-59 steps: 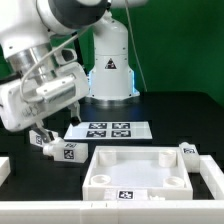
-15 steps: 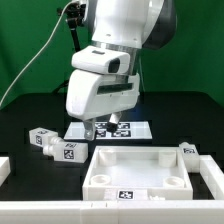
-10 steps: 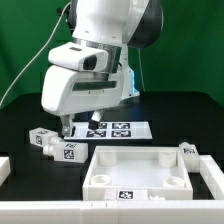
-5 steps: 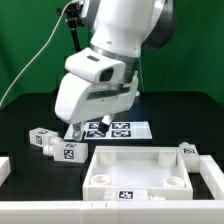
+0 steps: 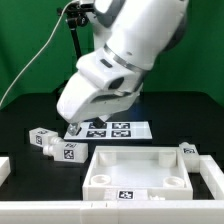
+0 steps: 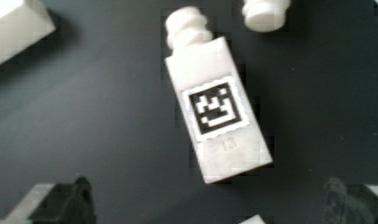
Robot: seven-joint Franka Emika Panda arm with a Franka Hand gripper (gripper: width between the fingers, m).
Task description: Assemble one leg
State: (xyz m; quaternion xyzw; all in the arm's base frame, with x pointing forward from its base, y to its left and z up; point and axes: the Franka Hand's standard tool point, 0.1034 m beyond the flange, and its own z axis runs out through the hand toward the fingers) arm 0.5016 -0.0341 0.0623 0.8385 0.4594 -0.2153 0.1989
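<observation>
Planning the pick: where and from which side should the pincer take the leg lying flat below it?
Probably from above, closing on the long flat sides of the leg near the tagged middle: it lies flat, tag up, and its knobbed end is narrower and rounded. The pincer is open.

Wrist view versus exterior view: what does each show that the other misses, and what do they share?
Only the wrist view: the screw end of the stubby white tagged leg. Only the exterior view: the whole large white square panel, the marker board with its tags and the white arm. Both: the open gripper, fingertips apart, holding nothing, and white legs on the black table.
</observation>
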